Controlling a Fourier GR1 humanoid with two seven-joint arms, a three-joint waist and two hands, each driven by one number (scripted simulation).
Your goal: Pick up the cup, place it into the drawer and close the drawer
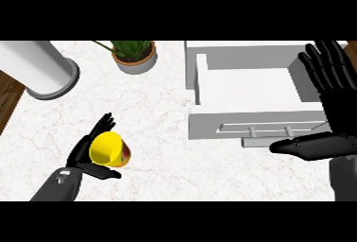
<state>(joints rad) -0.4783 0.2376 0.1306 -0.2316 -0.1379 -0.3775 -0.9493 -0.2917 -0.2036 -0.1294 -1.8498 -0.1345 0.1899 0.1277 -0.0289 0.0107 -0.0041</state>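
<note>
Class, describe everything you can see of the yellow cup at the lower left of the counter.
The yellow cup looks smooth and glossy, bright yellow inside with a red and orange outer side showing at its right edge. It is tilted so its round open mouth faces the camera, and nothing shows inside. It sits low on the left of the white marbled counter, well apart from the open white drawer. The black left hand cups it, fingers behind and thumb beneath. Whether its base touches the counter cannot be told.

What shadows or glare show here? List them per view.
Head view: light is flat and even, no glare on the counter; a soft shadow lies under the drawer front; the yellow cup in the left hand is coloured, not shaded, red-orange on its right side.
</note>
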